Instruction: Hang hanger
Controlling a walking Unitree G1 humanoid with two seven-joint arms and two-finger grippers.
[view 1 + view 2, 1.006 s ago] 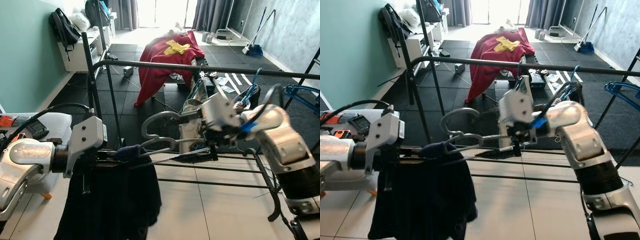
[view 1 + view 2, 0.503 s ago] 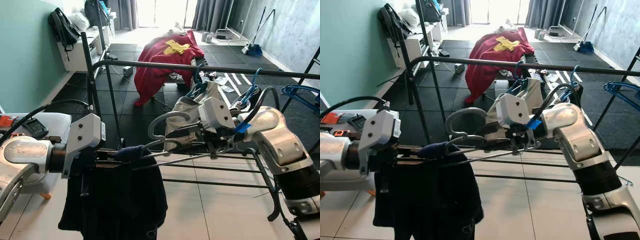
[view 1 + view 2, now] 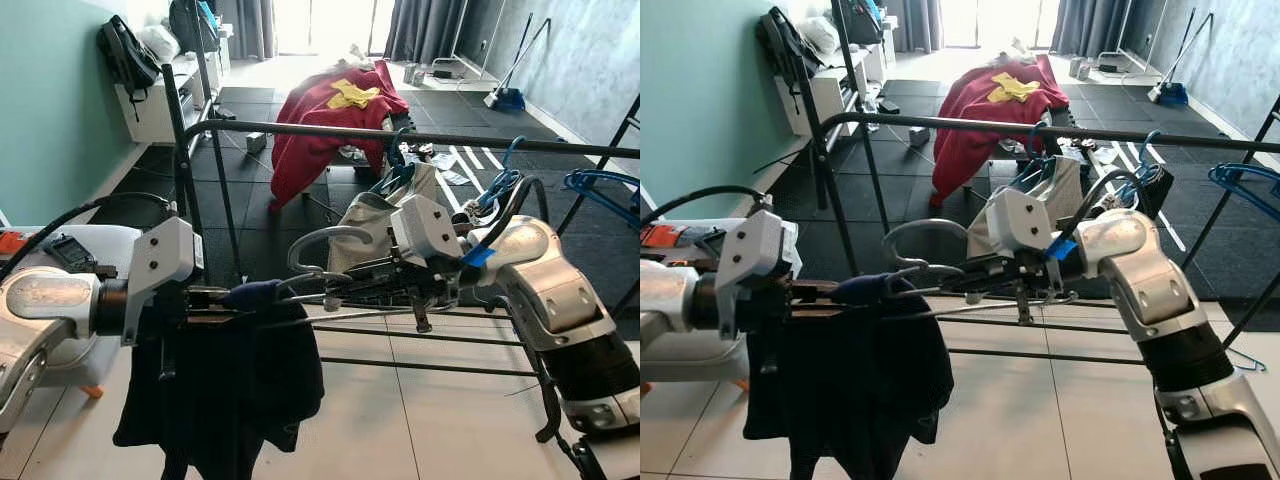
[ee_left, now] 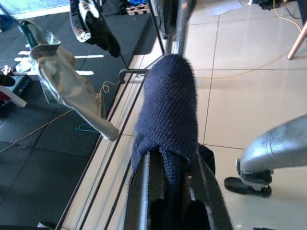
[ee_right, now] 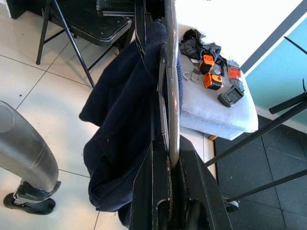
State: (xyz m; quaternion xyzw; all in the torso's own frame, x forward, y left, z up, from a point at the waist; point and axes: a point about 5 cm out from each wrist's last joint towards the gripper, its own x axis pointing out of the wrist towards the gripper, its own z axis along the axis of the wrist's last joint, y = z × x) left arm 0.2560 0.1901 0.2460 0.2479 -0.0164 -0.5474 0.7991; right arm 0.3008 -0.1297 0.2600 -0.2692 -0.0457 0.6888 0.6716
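Note:
A silver wire hanger [image 3: 322,243] with its hook pointing up carries a dark navy garment [image 3: 230,380], held level in front of the black clothes rail [image 3: 400,135]. My left gripper [image 3: 215,297] is shut on the hanger's garment-covered end; the navy knit [image 4: 168,105] lies between its fingers [image 4: 143,191]. My right gripper [image 3: 335,290] is shut on the hanger's other side, below the hook. The hanger wire [image 5: 170,72] runs out from its jaws, with the garment [image 5: 124,124] draped beyond. The hook sits lower than the rail and nearer to me.
A grey garment on a teal hanger [image 3: 385,205] hangs on the rail, with blue hangers [image 3: 600,185] at the right. The rack's low bars [image 3: 430,365] cross the floor ahead. Red cloth [image 3: 335,115] lies beyond. A white table with tools [image 5: 211,105] stands at my left.
My right arm has hardly moved, and its gripper lies level along the hanger. The grey garment behind it has come into sight. The navy garment has swung a little.

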